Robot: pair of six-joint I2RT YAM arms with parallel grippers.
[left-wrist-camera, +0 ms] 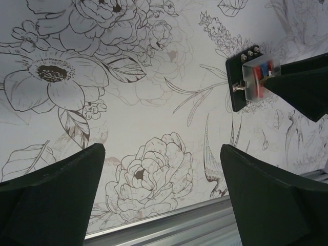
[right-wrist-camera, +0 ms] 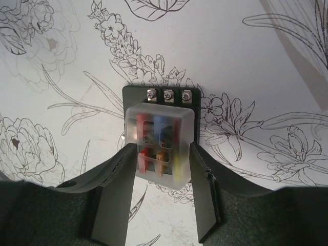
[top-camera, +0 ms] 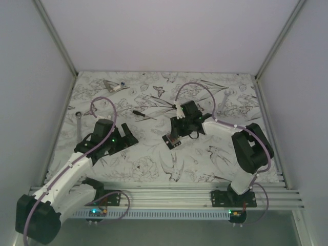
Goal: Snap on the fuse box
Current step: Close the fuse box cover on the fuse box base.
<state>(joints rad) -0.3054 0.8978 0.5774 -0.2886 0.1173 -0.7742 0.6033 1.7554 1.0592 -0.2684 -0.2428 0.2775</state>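
Found fuse box (right-wrist-camera: 160, 138) between fingertips of right gripper (right-wrist-camera: 163, 154), clear cover (right-wrist-camera: 182, 120) over coloured fuses (right-wrist-camera: 161, 128), black base (right-wrist-camera: 134, 95) flat on floral table (right-wrist-camera: 256, 51). Noted jaws half-closed, pads (right-wrist-camera: 205, 195) against both cover flanks. Advise squeezing evenly, pressing straight down, avoiding tilt. Noted left gripper (left-wrist-camera: 161, 154) wide open, empty, well aside. Found no legible brand or lettering.

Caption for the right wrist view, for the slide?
Right gripper straddles the fuse box, coloured fuses visible under its clear cover, on the floral-print table.
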